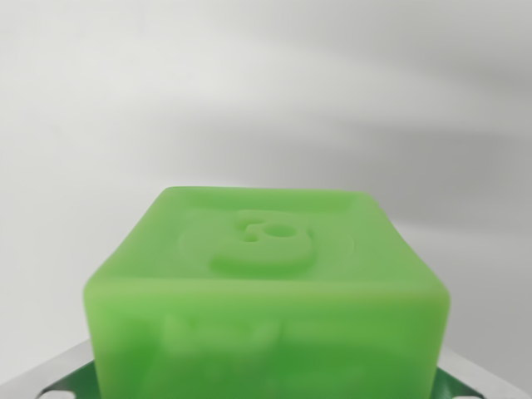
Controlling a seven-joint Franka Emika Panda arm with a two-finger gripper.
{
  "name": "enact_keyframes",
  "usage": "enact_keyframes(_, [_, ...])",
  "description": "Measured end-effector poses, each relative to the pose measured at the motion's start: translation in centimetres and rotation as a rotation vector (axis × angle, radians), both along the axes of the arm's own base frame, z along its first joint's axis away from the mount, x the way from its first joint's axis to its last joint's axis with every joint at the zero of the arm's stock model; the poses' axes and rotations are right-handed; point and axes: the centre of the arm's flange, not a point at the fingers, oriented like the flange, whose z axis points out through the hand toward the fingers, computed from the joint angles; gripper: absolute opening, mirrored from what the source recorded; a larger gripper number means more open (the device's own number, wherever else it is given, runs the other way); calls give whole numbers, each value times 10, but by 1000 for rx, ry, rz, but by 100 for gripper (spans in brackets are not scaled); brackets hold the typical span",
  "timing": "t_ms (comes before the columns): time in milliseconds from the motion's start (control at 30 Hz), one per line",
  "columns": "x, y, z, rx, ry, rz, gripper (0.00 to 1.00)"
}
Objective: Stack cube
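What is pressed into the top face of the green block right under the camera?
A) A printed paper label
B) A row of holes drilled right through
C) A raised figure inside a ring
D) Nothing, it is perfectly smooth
C: the top face of the green block carries a raised figure set inside a circular ring, moulded in the same green material.

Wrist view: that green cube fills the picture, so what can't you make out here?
- Gripper: the fingertips show at the bottom corners of the wrist view, closed on the green cube's two sides.
- Green cube: its lower part is cut off by the bottom edge; its near face is blurred.
- Second cube: none shows.
- Grey fingers on either side of the cube: only corners show; the cube hides the rest.
- Background: plain white, featureless.
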Motion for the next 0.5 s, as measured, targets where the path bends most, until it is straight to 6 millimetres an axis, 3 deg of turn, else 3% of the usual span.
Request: enact_keyframes(500, [4,-31,1,0,-2,-51,0])
